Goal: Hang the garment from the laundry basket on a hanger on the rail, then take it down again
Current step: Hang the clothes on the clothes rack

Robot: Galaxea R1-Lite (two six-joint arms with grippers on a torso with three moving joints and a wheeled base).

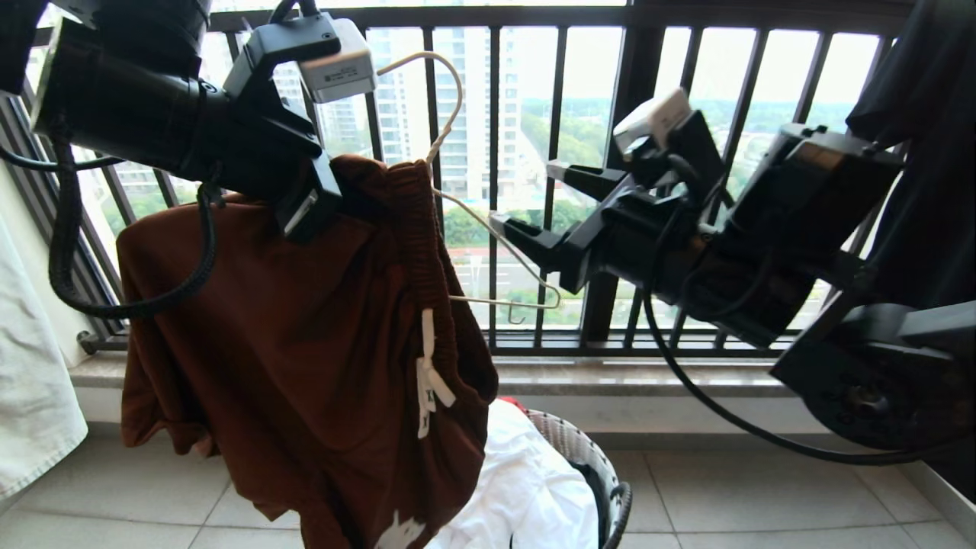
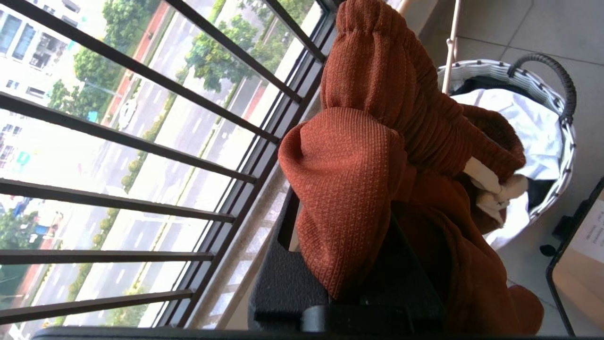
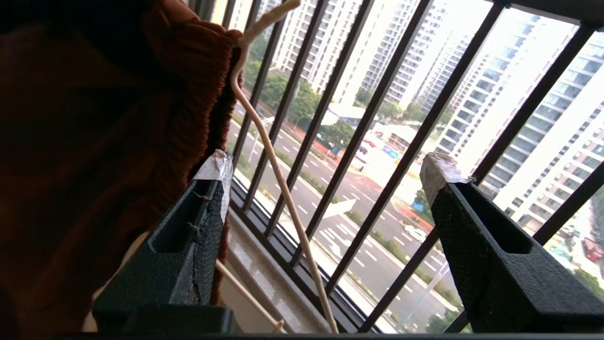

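Observation:
The rust-brown garment (image 1: 305,351) hangs from my left gripper (image 1: 309,210), which is shut on a bunch of its fabric near the waistband (image 2: 358,189). The cream-white hanger (image 1: 499,236) is threaded into the waistband. Its hook stands above the fabric and one arm juts out to the right. My right gripper (image 1: 534,200) is open beside that free arm. In the right wrist view the hanger wire (image 3: 278,174) runs across the gap between the spread fingers (image 3: 328,165), with the garment (image 3: 94,141) next to one finger. The laundry basket (image 1: 610,488) stands on the floor below. The rail is out of view.
The black balcony railing (image 1: 496,175) runs right behind the hanger. A black garment (image 1: 930,152) hangs at the far right and a white cloth (image 1: 30,366) at the far left. White laundry (image 1: 526,488) fills the basket (image 2: 568,156).

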